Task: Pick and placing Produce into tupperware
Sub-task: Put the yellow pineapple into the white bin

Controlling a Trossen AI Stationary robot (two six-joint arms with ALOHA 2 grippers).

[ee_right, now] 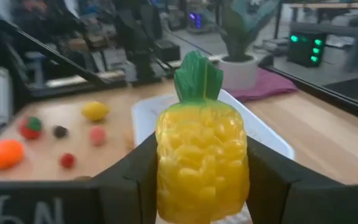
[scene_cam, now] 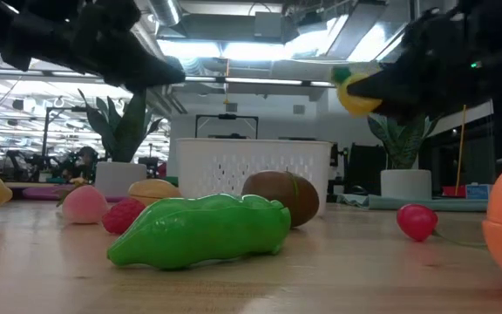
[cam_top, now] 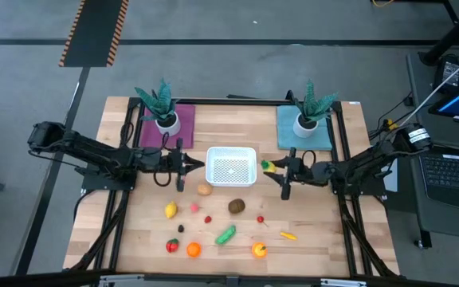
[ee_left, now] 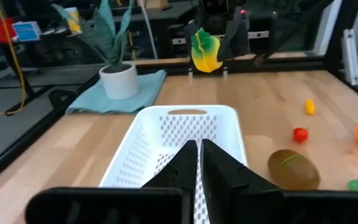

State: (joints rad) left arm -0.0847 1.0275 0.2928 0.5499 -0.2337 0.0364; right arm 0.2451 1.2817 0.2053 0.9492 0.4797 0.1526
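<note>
Left gripper (cam_top: pixel 191 166) sits just beside the white tub (cam_top: pixel 231 167), on the side nearer the purple mat (cam_top: pixel 168 125), and its fingers (ee_left: pixel 185 163) are pressed together with nothing between them, tips right at the tub's rim. Behind it on that mat stands a spiky potted plant (cam_top: pixel 159 105).

The tub rests in the middle of the worktop (cam_top: pixel 317 231), and the wrist views show no produce on the part of its floor that is in view.

Out in front of the tub the pieces are spread loose: a yellow lemon (cam_top: pixel 170 210) and a small pink piece (cam_top: pixel 195 208) down toward the left, a tan piece (cam_top: pixel 205 189) touching or nearly touching the tub's front edge, a red strawberry (cam_top: pixel 171 245) and an orange (cam_top: pixel 193 249) farthest out. A tiny red berry (cam_top: pixel 208 218) lies between. The green pod (cam_top: pixel 226 235) lies tilted below the tub's centre, and the brown kiwi (cam_top: pixel 237 206) sits just off the middle of the tub's front edge. Further right, a small red piece (cam_top: pixel 260 218), an orange fruit (cam_top: pixel 259 250) and a little yellow-orange piece (cam_top: pixel 288 235).

Now the right gripper (cam_top: pixel 275 167): it's up off the worktop just beside the tub's right wall, fingers clamped on a yellow pineapple (ee_right: pixel 202 163) with its green crown pointing toward the tub. Behind it, a second potted plant (cam_top: pixel 309 108) on a teal cloth (cam_top: pixel 303 136).
</note>
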